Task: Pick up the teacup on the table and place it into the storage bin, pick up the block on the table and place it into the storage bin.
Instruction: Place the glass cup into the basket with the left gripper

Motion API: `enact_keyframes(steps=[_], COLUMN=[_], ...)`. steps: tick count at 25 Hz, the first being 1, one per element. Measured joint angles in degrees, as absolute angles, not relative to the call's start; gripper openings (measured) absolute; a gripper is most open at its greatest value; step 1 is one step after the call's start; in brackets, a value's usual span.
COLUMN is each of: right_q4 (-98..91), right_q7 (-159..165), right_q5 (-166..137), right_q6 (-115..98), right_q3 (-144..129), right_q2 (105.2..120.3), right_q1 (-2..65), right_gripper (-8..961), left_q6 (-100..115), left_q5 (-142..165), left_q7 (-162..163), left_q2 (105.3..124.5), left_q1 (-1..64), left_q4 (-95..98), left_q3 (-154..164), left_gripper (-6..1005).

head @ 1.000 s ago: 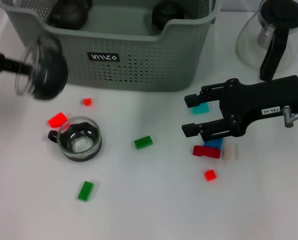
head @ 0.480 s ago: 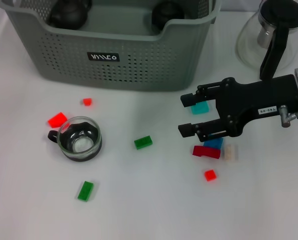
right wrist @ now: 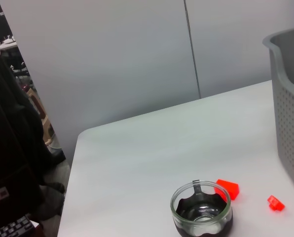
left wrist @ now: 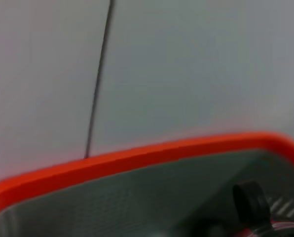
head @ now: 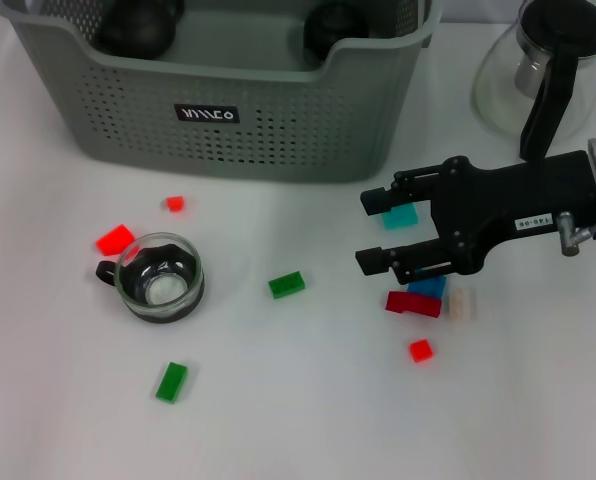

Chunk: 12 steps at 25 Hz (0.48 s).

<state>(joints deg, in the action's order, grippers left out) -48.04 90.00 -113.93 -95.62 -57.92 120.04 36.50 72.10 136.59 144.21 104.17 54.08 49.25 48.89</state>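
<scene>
The glass teacup [head: 160, 278] with a dark base stands upright at the table's left; it also shows in the right wrist view [right wrist: 201, 210]. The grey-green storage bin [head: 258, 125] stands at the back and holds two dark round objects [head: 138, 25]. Loose blocks lie about: green [head: 286, 285], green [head: 171, 381], red [head: 114, 240], small red [head: 174, 203]. My right gripper [head: 366, 231] is open and empty above the table, right of centre, with a teal block [head: 401, 216] between its fingers' span below. My left gripper is out of view.
A dark red block [head: 412, 303], a blue block [head: 428, 287], a beige block [head: 461, 304] and a small red block [head: 420, 350] lie under and near the right gripper. A glass teapot [head: 543, 70] with a black handle stands at the back right.
The left arm, holding a blurred dark round object at the left edge one second ago, has left the head view. The right gripper has shifted slightly to the left.
</scene>
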Motion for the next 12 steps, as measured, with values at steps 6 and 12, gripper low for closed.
enact_keyframes(steps=[6, 12], right_q4=[-47.6, -46.8], right_q7=[90.0, 90.0], right_q5=[-113.5, -112.9], right_q6=[-95.6, -95.0], right_q3=[-57.9, -57.8], right_q2=[120.13, 120.15], right_q1=[36.1, 35.8], right_gripper=[760, 760], left_q6=[64.7, 58.1], left_q5=[158.6, 163.6], left_q7=[145.7, 146.4], left_q2=[111.32, 115.06], left_q1=[58.3, 58.2], left_q4=[48.1, 44.7], left_q3=[52.7, 58.6], left_gripper=[42, 42])
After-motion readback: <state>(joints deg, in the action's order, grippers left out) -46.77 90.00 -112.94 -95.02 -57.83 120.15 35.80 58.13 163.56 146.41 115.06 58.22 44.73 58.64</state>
